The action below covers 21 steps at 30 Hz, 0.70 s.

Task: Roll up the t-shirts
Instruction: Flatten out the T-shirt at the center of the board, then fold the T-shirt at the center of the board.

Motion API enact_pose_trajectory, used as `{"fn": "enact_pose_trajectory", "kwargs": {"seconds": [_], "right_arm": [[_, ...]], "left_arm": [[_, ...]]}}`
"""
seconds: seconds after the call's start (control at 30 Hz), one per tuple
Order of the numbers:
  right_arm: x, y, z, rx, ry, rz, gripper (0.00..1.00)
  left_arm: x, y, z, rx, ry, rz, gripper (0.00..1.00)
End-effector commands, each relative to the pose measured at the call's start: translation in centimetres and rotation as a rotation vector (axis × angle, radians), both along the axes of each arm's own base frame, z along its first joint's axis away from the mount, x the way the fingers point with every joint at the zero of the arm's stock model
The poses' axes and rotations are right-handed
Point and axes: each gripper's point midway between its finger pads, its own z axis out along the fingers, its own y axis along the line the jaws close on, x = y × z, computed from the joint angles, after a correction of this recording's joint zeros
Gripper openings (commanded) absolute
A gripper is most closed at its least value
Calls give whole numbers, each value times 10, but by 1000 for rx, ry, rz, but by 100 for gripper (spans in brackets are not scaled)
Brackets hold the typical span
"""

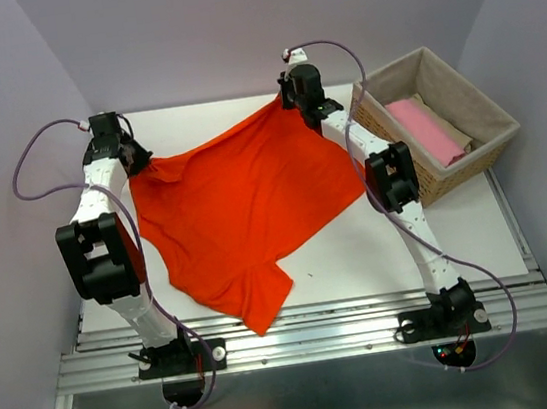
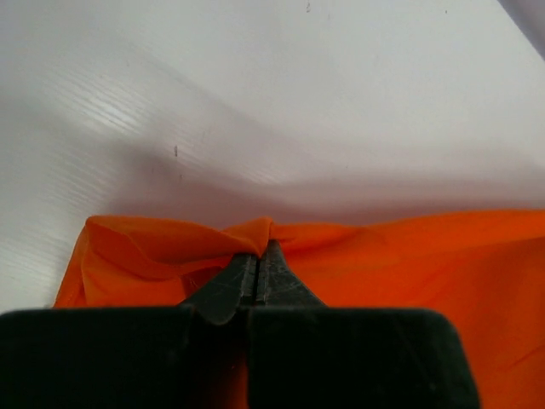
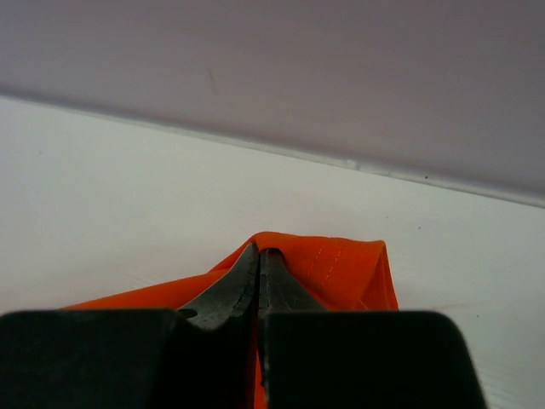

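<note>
Pale lilac walls (image 1: pixel 230 29) close in the white tabletop (image 1: pixel 297 235) on three sides, and a ribbed metal rail (image 1: pixel 311 336) runs along its near edge, where we see both arm bases bolted. Across the middle of the tabletop spreads the orange t-shirt (image 1: pixel 244 208), its lowest flap reaching the near edge. The left gripper (image 1: pixel 137 160) sits at the far left corner, and the right gripper (image 1: pixel 290 101) sits at the far edge, right of centre. Each is clamped on one end of the shirt's far side, so the cloth stretches between them and bunches into folds at the left. From above we also find a woven basket (image 1: pixel 457 69) at the right edge towards the far corner, holding a pink t-shirt (image 1: pixel 425 129) with a beige t-shirt (image 1: pixel 453 125) beside it; neither wrist camera shows these. The left wrist view shows dark fingers pressed together on a pinched ridge of orange fabric, with bare white surface beyond. The right wrist view shows a stitched hem on the gripped corner and the line where tabletop meets wall. The gripped edges are lifted clear of the surface.
</note>
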Motion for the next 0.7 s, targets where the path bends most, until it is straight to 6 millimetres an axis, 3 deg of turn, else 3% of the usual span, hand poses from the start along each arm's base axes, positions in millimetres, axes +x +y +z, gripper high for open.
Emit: {"fn": "enact_pose_trajectory", "kwargs": {"seconds": [0.0,0.27,0.5,0.67], "right_arm": [[18,-15,77,146,-189,-18,1],[28,-29,73,219,-192,-22,1],[37,-30,64,259,-210,-15,1],[41,-39,54,281,-189,-26,1]], "left_arm": [[18,13,31,14,-85,56,0],[17,15,33,33,-96,61,0],[41,13,23,6,-87,41,0],[43,1,18,-20,-71,16,0]]}}
